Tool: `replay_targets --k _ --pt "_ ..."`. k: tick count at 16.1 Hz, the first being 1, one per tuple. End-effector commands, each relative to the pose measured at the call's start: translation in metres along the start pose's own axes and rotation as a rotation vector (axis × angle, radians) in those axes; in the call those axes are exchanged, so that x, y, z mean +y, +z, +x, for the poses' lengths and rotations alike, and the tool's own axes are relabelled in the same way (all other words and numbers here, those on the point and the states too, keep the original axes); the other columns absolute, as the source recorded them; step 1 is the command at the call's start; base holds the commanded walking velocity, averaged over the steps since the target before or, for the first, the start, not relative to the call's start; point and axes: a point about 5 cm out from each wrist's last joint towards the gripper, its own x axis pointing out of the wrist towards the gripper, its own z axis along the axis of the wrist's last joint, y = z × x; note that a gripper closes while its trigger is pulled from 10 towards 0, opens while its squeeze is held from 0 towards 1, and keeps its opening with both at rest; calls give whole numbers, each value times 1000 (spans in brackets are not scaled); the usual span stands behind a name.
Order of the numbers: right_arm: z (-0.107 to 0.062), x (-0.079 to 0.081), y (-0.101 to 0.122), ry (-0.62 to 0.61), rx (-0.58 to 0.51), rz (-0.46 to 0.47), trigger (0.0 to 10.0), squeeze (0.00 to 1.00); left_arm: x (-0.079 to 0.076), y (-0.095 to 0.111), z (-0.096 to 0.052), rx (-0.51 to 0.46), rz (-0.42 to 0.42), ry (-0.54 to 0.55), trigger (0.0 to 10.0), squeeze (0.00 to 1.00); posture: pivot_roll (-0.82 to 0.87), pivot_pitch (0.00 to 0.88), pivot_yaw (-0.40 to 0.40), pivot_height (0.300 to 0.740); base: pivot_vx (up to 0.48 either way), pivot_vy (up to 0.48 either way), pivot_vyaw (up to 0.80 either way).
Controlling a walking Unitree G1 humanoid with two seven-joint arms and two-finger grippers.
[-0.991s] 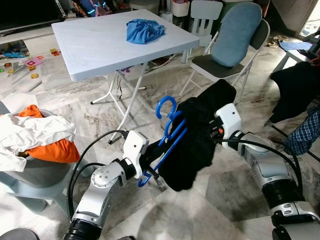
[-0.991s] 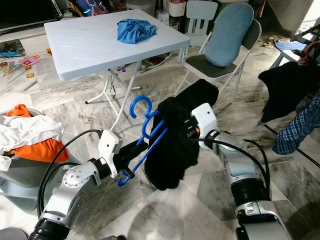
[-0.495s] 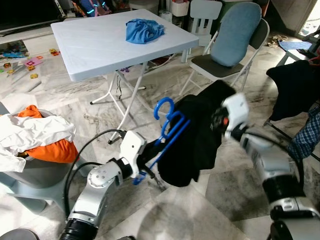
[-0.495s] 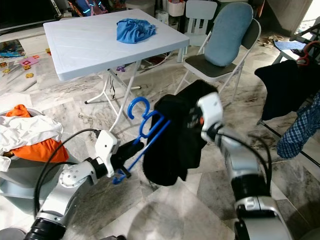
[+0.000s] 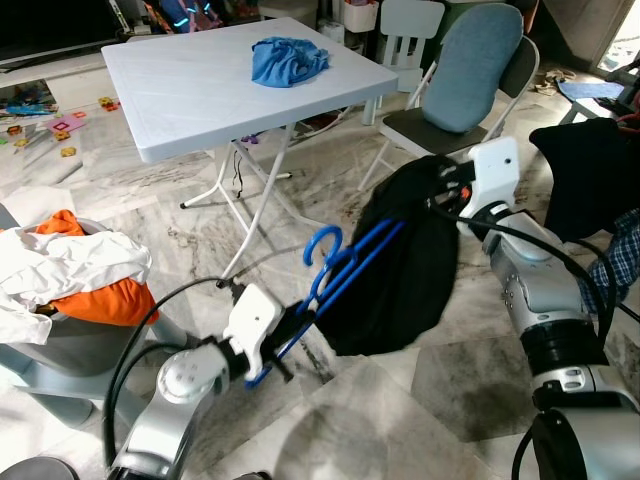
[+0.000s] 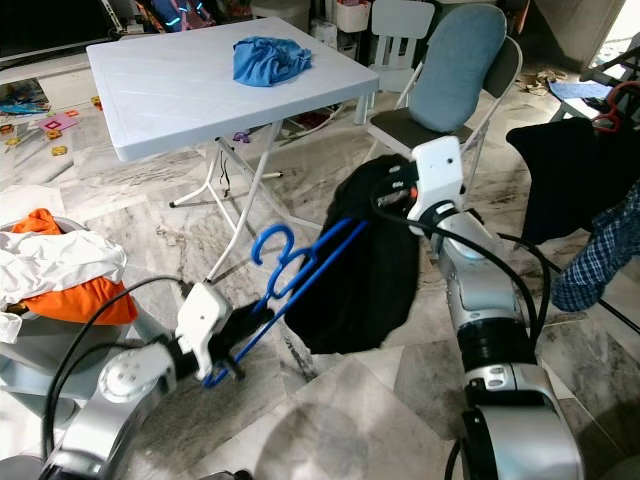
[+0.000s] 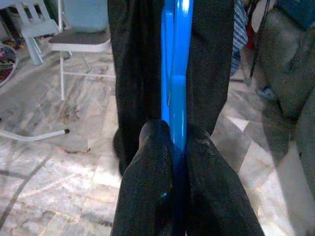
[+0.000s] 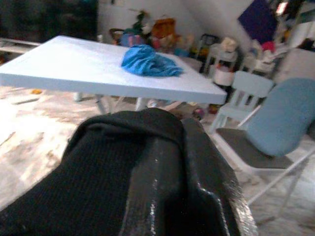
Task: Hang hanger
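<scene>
Marble floor (image 5: 440,380) below, left gripper (image 7: 172,147) clamps blue hanger (image 5: 345,270); right gripper (image 5: 447,190), apparently pinching black garment (image 5: 400,280), mostly hidden.

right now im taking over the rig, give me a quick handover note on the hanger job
Left gripper: shut on the blue hanger, low in front of the robot.
Right gripper: shut on the black garment, raised at its upper edge.
The garment is draped on one end of the hanger between both arms, above the marble floor.
Done: garment over one end of hanger.
Left: get the garment fully on the hanger, carry it to a rail and hook it; none identified yet.

Blue plastic hanger (image 5: 345,270) tilted in midair, black garment (image 5: 400,262) draped over one end of it.
</scene>
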Motion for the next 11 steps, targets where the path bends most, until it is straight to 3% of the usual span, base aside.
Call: replay_targets --k 1,9,11 --pt "4 -8 13 -53 -40 -30 0 0 -2 4 -2 -1 28 -21 0 0 -116 21 -14 740 0 0 0" --pt "1 -37 -3 -294 59 -127 0 0 -14 4 -16 44 47 -89 0 0 -110 24 -15 740 0 0 0" --pt "-10 -58 -16 -438 146 -117 0 0 -22 8 -23 29 20 -124 0 0 -97 25 -14 740 0 0 0"
